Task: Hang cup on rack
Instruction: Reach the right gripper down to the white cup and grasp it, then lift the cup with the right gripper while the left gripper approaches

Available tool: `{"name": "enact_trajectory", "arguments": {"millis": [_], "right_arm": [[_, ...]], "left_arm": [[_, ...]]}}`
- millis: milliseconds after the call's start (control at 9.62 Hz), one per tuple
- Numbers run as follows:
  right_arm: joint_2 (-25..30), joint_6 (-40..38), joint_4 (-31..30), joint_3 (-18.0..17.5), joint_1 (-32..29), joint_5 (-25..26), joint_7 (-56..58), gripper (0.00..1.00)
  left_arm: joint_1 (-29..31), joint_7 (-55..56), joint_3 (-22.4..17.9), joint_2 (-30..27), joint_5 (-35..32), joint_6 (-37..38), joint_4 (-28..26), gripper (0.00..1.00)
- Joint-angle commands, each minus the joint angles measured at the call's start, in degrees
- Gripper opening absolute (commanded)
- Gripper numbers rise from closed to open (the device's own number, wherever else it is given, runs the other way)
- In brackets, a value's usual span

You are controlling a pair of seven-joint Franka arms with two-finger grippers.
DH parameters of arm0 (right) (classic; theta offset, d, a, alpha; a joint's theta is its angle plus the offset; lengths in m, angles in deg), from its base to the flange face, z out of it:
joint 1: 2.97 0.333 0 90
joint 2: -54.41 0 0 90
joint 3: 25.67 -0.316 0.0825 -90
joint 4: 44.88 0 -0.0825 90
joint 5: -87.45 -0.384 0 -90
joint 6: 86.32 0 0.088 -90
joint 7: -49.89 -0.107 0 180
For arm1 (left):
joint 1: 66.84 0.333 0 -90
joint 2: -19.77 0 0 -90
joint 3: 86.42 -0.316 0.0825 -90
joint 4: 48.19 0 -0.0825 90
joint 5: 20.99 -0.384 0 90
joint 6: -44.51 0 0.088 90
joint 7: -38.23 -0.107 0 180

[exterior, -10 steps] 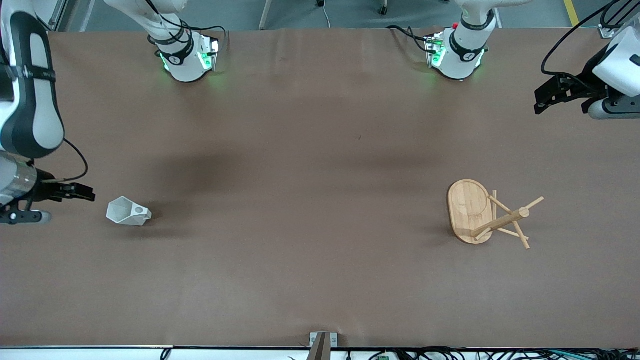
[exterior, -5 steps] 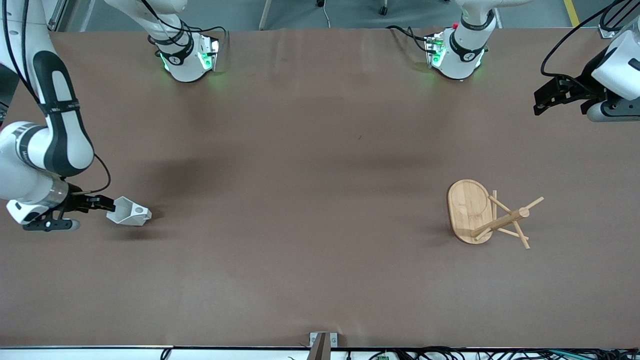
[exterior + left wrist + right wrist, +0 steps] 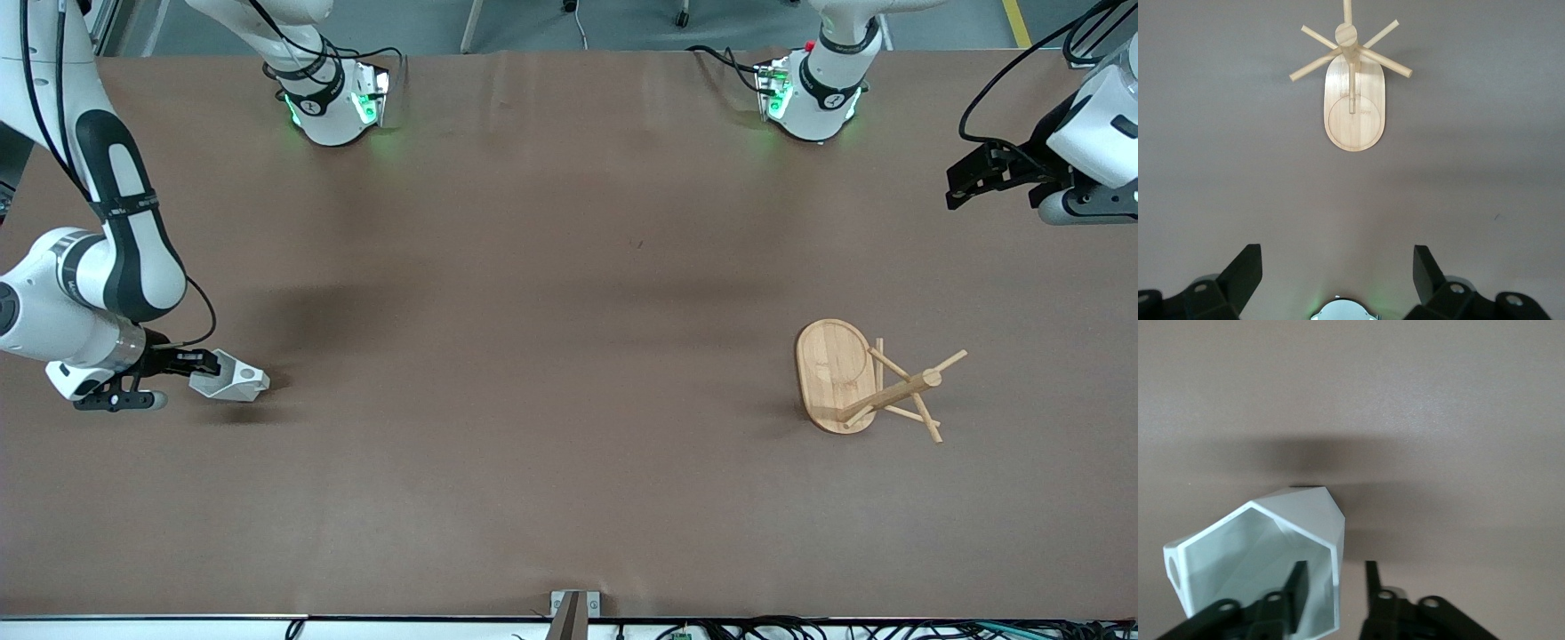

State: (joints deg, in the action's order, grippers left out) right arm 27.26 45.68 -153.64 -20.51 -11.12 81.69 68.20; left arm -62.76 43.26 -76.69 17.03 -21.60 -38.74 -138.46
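Observation:
The white faceted cup (image 3: 231, 382) lies on its side near the right arm's end of the table, its mouth turned toward my right gripper (image 3: 212, 363). In the right wrist view the cup (image 3: 1258, 550) fills the lower part, and my right gripper (image 3: 1335, 568) is open, with one finger inside the mouth and one outside, straddling the rim wall. The bamboo rack (image 3: 867, 382) stands toward the left arm's end. It also shows in the left wrist view (image 3: 1353, 100). My left gripper (image 3: 956, 182) hangs open and empty over the table's left-arm end, its jaws wide apart (image 3: 1336, 252).
The brown table (image 3: 551, 356) carries only the cup and the rack. The two arm bases (image 3: 333, 102) stand along its edge farthest from the front camera. A small metal bracket (image 3: 573, 604) sits at the edge nearest that camera.
My right arm has swung in toward the cup, and its gripper now reaches the cup's rim with one finger inside. The cup and rack have not moved. The left gripper barely shifted.

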Motion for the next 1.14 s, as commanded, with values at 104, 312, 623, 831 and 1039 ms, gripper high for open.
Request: {"name": "enact_trajectory", "arguments": {"millis": [104, 312, 623, 831, 1039], "right_arm": [[0.8, 0.5, 0.1, -0.2, -0.2, -1.2, 2.3, 0.00], [3.3, -0.1, 0.7, -0.3, 0.1, -1.2, 1.9, 0.00], [9.5, -4.2, 0.8, -4.3, 1.7, -2.1, 1.5, 0.00], [12.7, -8.1, 2.5, -10.4, 1.9, -7.2, -3.8, 0.00], [13.1, -14.2, 8.6, -17.0, 2.1, -11.6, -12.8, 0.00]], "left_arm": [[0.1, -0.4, 0.0, 1.3, 0.5, 0.9, 0.0, 1.00], [0.1, -0.4, 0.0, 1.3, 0.5, 0.9, 0.0, 1.00], [0.1, -0.4, 0.0, 1.3, 0.5, 0.9, 0.0, 1.00], [0.1, -0.4, 0.0, 1.3, 0.4, 0.9, 0.0, 1.00], [-0.6, -1.6, 0.6, 1.3, 0.7, 0.8, 0.3, 1.00]]}}
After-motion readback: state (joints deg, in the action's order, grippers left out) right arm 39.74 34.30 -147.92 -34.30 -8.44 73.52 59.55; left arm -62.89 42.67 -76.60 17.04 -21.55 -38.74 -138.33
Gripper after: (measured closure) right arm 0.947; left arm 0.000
